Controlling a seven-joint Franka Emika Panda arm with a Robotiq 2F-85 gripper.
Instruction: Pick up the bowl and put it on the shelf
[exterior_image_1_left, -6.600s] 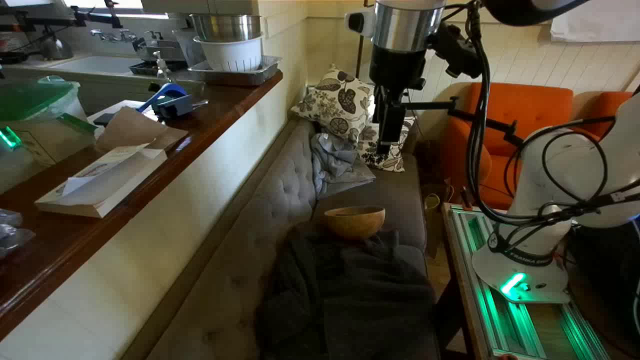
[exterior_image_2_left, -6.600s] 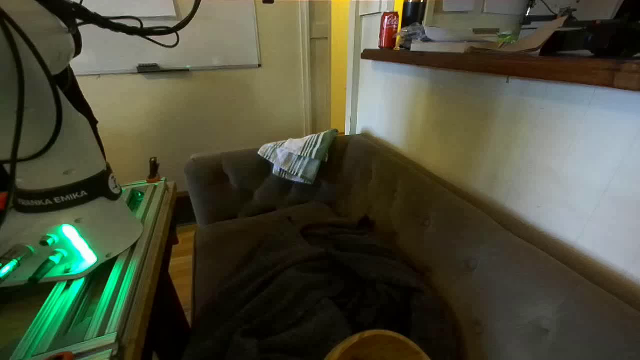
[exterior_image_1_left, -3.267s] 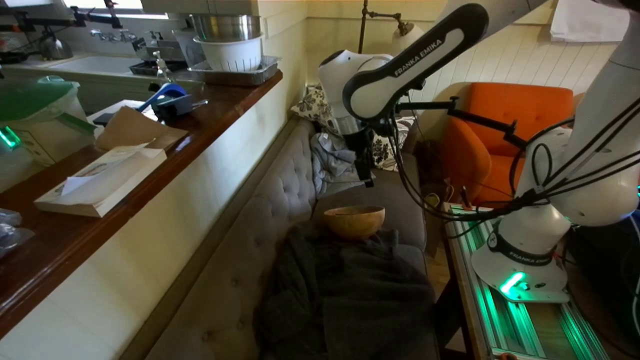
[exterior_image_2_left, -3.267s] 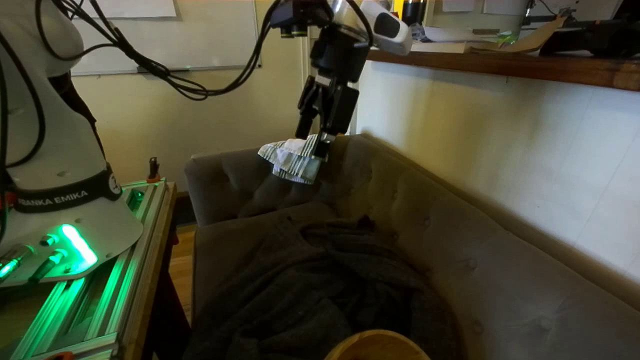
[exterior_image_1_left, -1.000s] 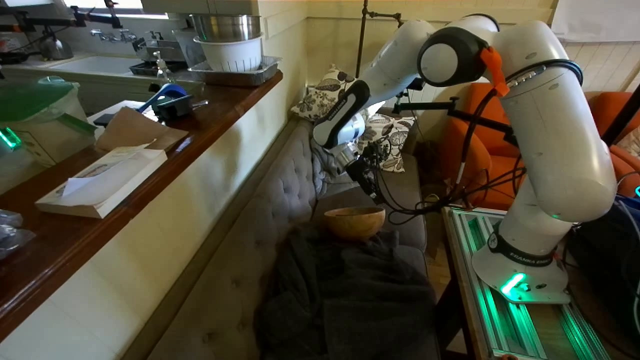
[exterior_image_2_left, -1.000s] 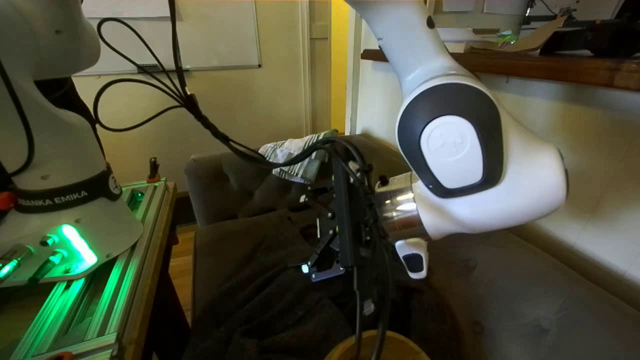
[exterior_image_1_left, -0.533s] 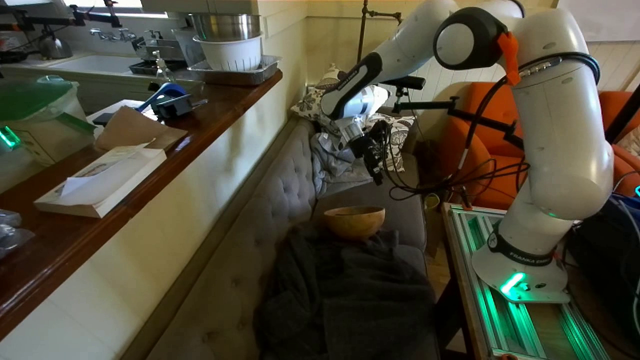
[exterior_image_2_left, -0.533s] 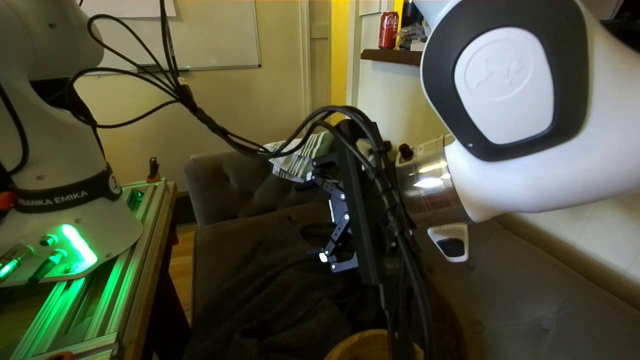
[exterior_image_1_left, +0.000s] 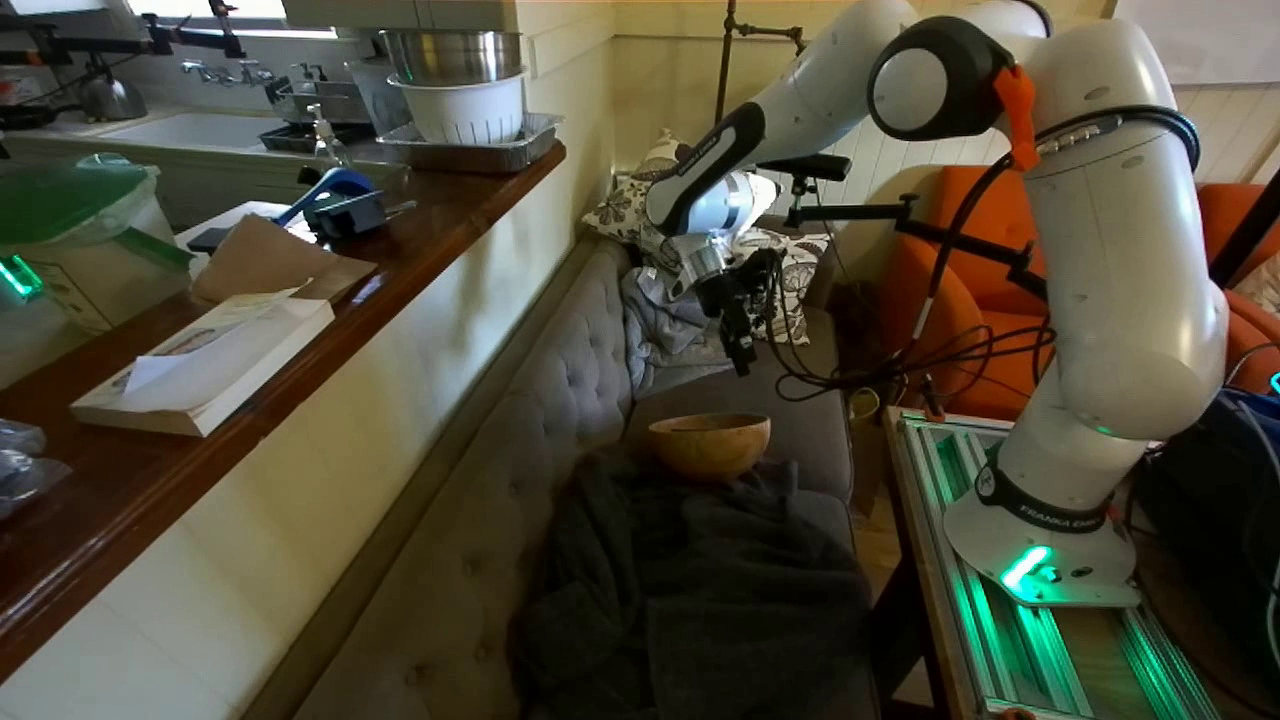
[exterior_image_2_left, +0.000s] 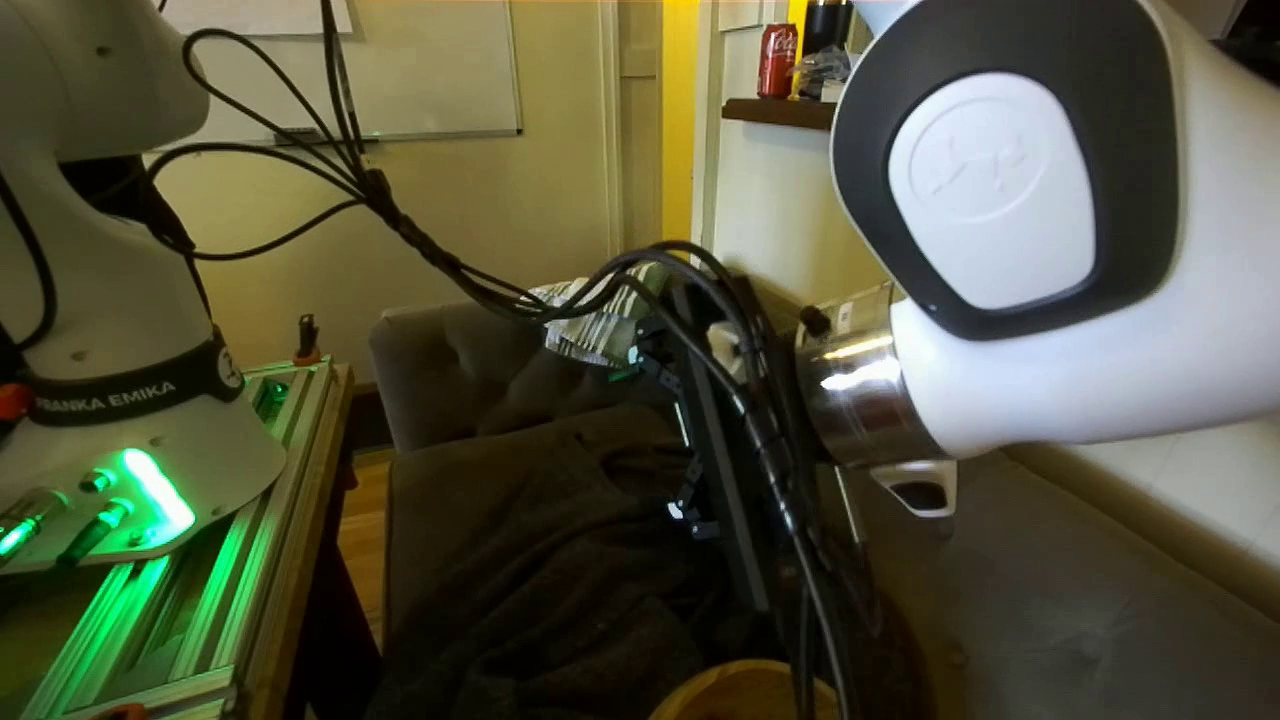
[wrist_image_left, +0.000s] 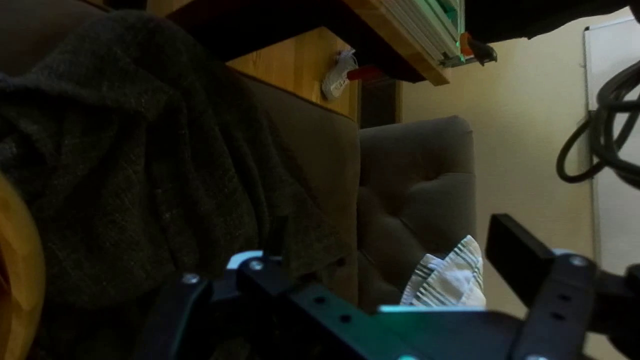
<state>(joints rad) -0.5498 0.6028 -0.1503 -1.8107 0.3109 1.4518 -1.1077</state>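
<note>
The bowl (exterior_image_1_left: 709, 450) was set upright on the sofa (exterior_image_1_left: 572, 385), at the edge of the blanket (exterior_image_1_left: 720, 590); whether it was borne by the blanket or by the sofa itself could not be told. In an exterior view it was cut off by the lower border and partly covered by cables (exterior_image_2_left: 380, 195); in the wrist view only a strip of it was caught at the left edge.

The claw (wrist_image_left: 389, 230) was released, its jaws spread wide, and was held tilted downward near the bowl and apart from it.

Beyond the bowl, a grey cloth (exterior_image_1_left: 662, 320) and patterned cushions (exterior_image_1_left: 803, 265) were heaped. A striped towel (exterior_image_2_left: 595, 345) was draped over the sofa's end.

Above the sofa's back, the shelf (exterior_image_1_left: 450, 212) was occupied by a box (exterior_image_1_left: 235, 368), brown paper (exterior_image_1_left: 285, 265) and a tray (exterior_image_1_left: 500, 155) in which a colander (exterior_image_1_left: 465, 112) was stood, with a metal pot (exterior_image_1_left: 455, 58) nested in its top. A red can (exterior_image_2_left: 777, 62) was stood near the shelf's end.

The arm (exterior_image_1_left: 1125, 300) was mounted on a metal frame (exterior_image_1_left: 1050, 650), beside the sofa. Behind the arm, an orange armchair (exterior_image_1_left: 925, 300) was partly hidden.
</note>
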